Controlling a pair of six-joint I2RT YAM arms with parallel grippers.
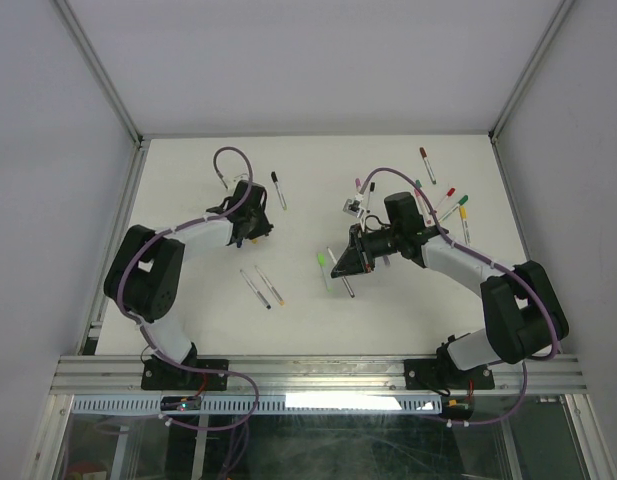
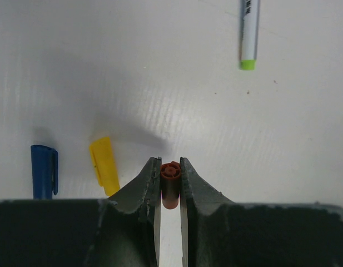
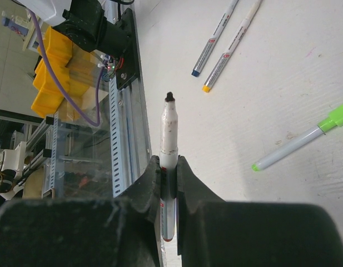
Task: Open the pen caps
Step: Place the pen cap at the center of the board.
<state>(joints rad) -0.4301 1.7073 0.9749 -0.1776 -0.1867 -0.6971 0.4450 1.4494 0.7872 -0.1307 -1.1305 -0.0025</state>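
My left gripper (image 2: 170, 162) is shut on a dark red pen cap (image 2: 170, 189), held end-on just above the white table (image 2: 177, 94). Two loose caps lie to its left, one blue (image 2: 44, 171) and one yellow (image 2: 104, 165). My right gripper (image 3: 169, 162) is shut on an uncapped grey-white pen (image 3: 169, 130) whose dark tip (image 3: 169, 96) points past the fingers. From above, the left gripper (image 1: 256, 228) sits at the left of the table and the right gripper (image 1: 344, 264) near the middle.
A green-capped pen (image 3: 302, 143) lies left of the right gripper, and two uncapped pens (image 3: 222, 41) lie further off. More capped pens (image 1: 449, 196) lie at the back right, and a black-capped one (image 1: 278, 190) behind the left gripper. The aluminium rail (image 1: 318, 372) runs along the near edge.
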